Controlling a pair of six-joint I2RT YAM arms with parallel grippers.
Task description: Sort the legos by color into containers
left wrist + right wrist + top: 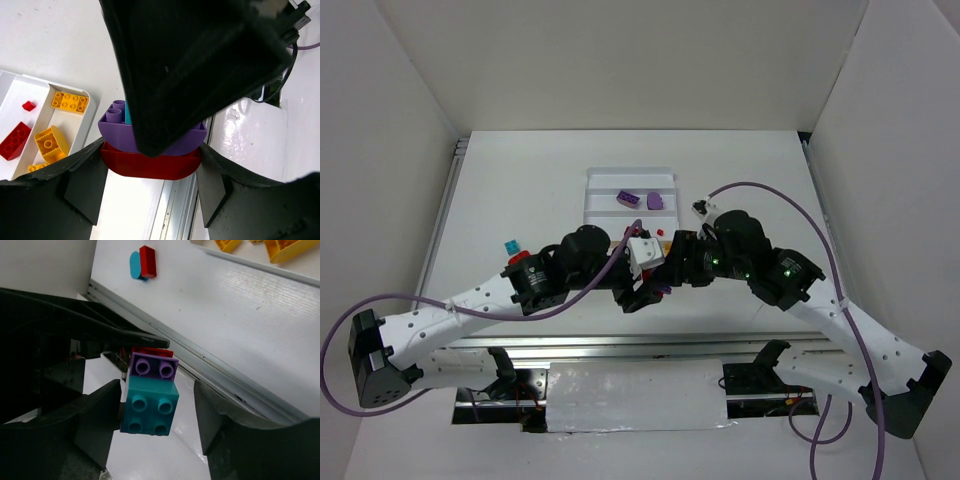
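Where the two arms are meeting: I am seeing both wrists crowding together just in front of the tray [600, 185], over the near part of the bench [750, 180].
Stack: three bricks are sitting joined in one column, lifted off the bench. A red brick [150, 165] is at one end, a purple brick [114, 131] in the middle and a teal brick [150, 407] at the other end.
Left hand [150, 172]: it is clenching the red brick, with one finger pressing against either end.
Right hand [157, 400]: its fingers are bracketing the teal brick. One is lying close against the brick and the other is showing a sliver of gap. The hand is still closing, not gripping yet.
Overlap: in the left wrist view the right hand's dark body is covering most of the stack's top, leaving only an edge of teal showing.
Tray, purple lane: two purple bricks [626, 198] are lying near each other, not touching.
Tray, yellow lane: yellow bricks [70, 101] are lying in the compartment along the tray's outer wall.
Tray, red lane: red bricks [15, 140] are lying in the compartment just beside the yellow one.
Loose pieces: a teal and red pair [142, 264] is lying on the bench, the two touching, outside the tray and well apart from the stack.
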